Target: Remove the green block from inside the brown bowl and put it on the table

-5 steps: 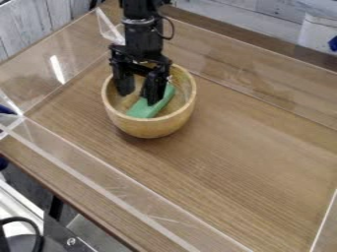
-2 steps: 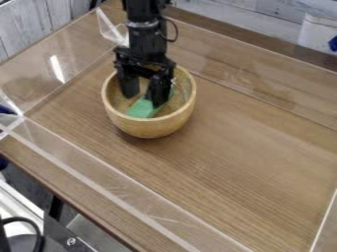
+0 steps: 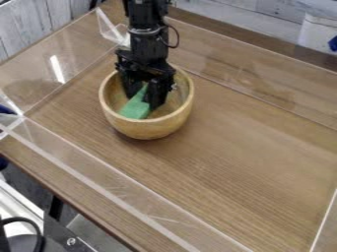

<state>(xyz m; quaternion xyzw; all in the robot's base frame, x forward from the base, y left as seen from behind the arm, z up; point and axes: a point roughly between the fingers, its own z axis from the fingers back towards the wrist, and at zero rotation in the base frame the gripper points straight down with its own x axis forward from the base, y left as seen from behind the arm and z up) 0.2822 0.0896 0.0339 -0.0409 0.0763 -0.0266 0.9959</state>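
Observation:
The brown bowl (image 3: 148,127) stands on the table (image 3: 231,167) at the back left. The green block (image 3: 136,108) lies tilted inside it, its lower end showing below the fingers. My gripper (image 3: 145,96) reaches straight down into the bowl, one black finger on each side of the block. The jaws stand partly apart, narrower than the bowl. I cannot tell whether the fingers touch the block. The block's upper part is hidden behind the fingers.
Low clear acrylic walls (image 3: 53,69) edge the tabletop on all sides. The wood surface stretches to the right and front of the bowl. A black arm column (image 3: 145,20) rises above the bowl at the back.
The gripper's fingers have drawn closer together around the green block. The gripper sits slightly lower in the bowl. The block has shifted and turned within the bowl, and the bowl has stayed in place.

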